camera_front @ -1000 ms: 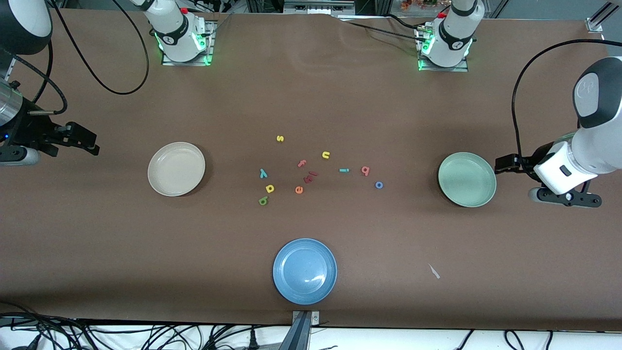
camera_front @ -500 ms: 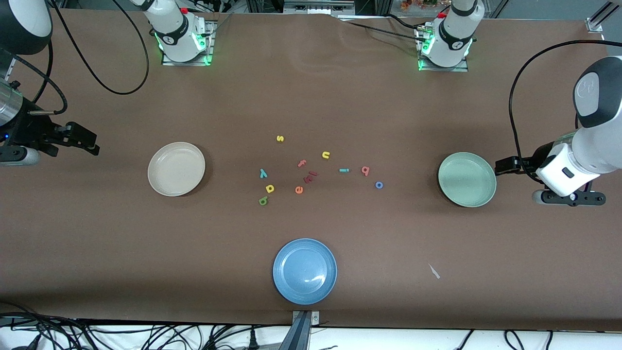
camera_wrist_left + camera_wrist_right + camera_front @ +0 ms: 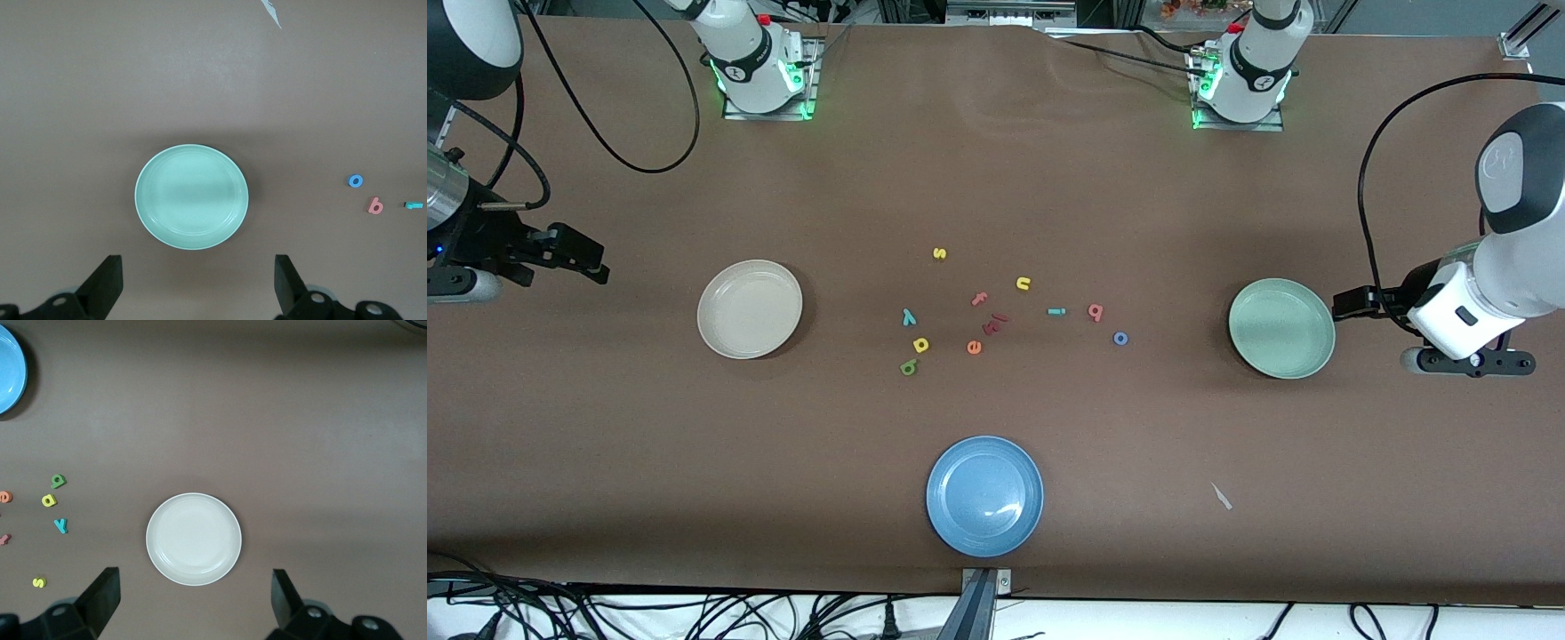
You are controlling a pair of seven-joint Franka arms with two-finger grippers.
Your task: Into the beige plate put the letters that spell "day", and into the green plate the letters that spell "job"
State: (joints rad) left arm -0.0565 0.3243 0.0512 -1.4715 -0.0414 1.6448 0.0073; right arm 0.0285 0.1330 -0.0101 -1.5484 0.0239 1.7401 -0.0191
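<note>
Left gripper [image 3: 1347,302] shifted slightly, right gripper [image 3: 591,260] unmoved, both wide open, empty

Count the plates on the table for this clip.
3. The beige plate lies toward the right arm's end, the green plate toward the left arm's end, and the blue plate sits between them, nearest the front camera. All three are empty; none looks hidden.

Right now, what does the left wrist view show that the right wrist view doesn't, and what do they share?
Only the left wrist view shows the green plate, empty, with the blue "o", pink-red "b" and teal "j" beside it.

Only the right wrist view shows the beige plate, also empty, the green "d", yellow "a", teal "y" and the blue plate.

Both show the brown table and an open gripper.
</note>
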